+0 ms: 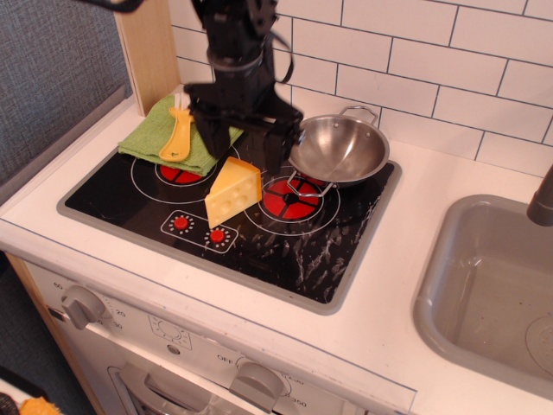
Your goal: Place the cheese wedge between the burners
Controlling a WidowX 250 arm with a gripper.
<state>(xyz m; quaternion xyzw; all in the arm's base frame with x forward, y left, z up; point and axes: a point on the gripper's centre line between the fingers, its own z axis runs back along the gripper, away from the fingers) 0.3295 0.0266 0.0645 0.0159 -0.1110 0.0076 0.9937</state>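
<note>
So the cheese (233, 192) is sitting on the black cooktop (112, 197), right in the gap between the two burners (289, 197), just behind the little knob dots (200, 228); looks like it's resting on its own. The gripper (241, 145) hangs just above it with its jaws spread and nothing in them; released, clear of the wedge as far as I can tell. So I'd call the placing step basically done; what's left is backing off. Next move just needs a straight lift away; the pan (339, 149) is right beside the right finger and the yellow brush (177, 134) and green cloth (155, 130) sit on the other side, so no sideways swinging.
</note>
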